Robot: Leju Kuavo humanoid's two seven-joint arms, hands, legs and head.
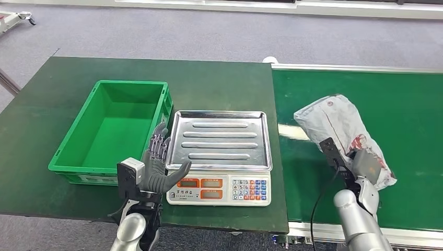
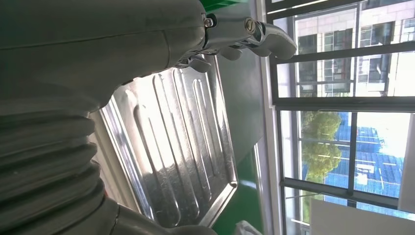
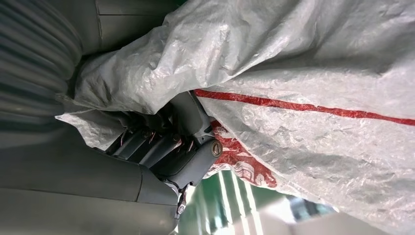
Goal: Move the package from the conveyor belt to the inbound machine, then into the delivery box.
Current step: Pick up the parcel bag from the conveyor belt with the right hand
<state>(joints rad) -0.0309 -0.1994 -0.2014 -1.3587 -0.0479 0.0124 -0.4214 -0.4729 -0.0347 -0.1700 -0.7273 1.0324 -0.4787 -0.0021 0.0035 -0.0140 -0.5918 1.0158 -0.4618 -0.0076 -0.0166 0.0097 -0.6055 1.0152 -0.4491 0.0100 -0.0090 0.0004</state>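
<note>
- A grey plastic mailer package (image 1: 342,133) with red print is seen at the right of the head frame, held above the green conveyor belt (image 1: 407,104).
- The package is grasped by the right robot hand (image 1: 360,164) at its lower end; in the right wrist view, dark fingers (image 3: 188,147) are pressed into the crinkled wrap.
- The left robot hand (image 1: 156,164) is held released at the lower left of centre, fingers spread and nothing in it, between the green crate (image 1: 112,128) and the weighing scale (image 1: 219,191).
- The scale's steel tray (image 1: 222,138) is set at the frame's centre on the dark green tabletop (image 1: 52,94).
- The crate is placed left of the scale, just beside it.
</note>
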